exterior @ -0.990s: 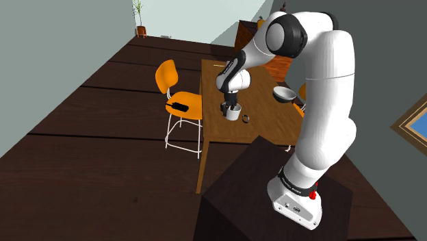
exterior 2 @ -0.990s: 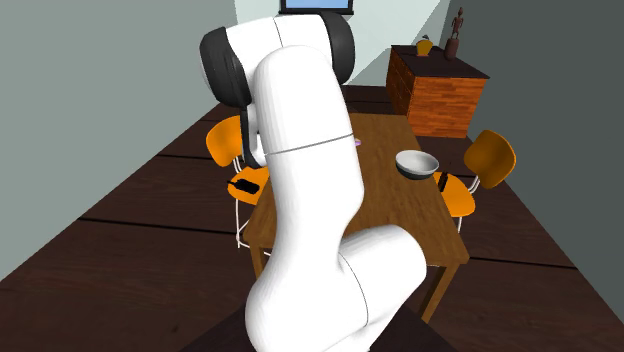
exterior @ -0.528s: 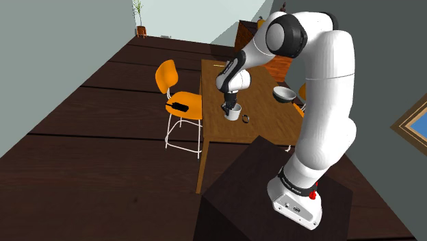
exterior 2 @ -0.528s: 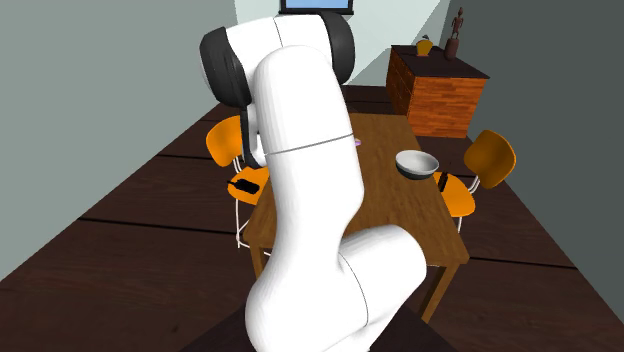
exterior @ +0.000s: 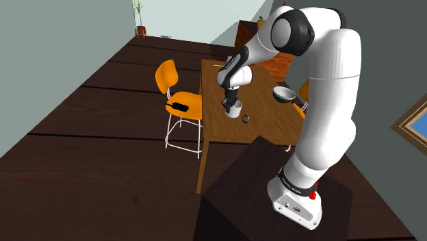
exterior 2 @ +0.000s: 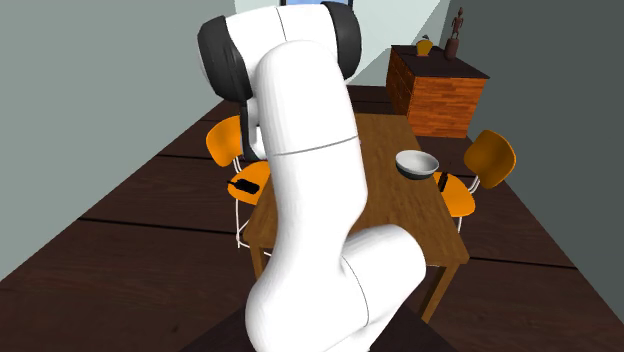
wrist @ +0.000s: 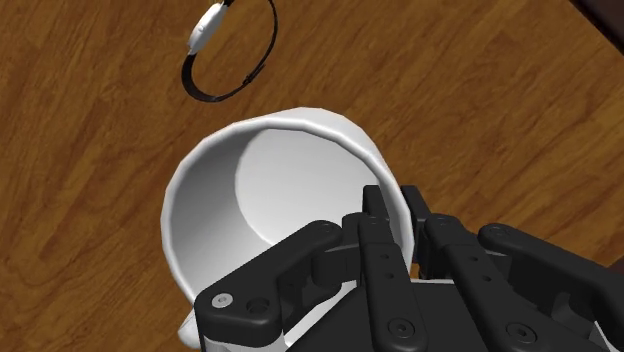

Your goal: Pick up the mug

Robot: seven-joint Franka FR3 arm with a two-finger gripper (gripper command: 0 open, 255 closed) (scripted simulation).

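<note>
The white mug (wrist: 262, 195) hangs just above the wooden table (wrist: 90, 250), a little tilted, its open mouth facing the wrist camera. My black gripper (wrist: 398, 208) is shut on the mug's rim, one finger inside the wall and one outside. In the shoulder view the mug (exterior: 235, 109) hangs under the gripper (exterior: 230, 104) near the table's (exterior: 213, 82) front part, close to the edge by the orange chair. The arm's white bulk hides this spot in the second exterior view.
A black ring with a white piece (wrist: 228, 50) lies on the table beside the mug, also (exterior: 246, 119). A grey bowl (exterior: 282, 94) sits near the table's far side. Orange chairs (exterior: 179, 96) (exterior 2: 485, 160) flank the table; a black object (exterior: 180, 107) lies on one seat.
The fingers have closed on the mug's rim. The hand has since risen a little, taking the mug up off the table.
</note>
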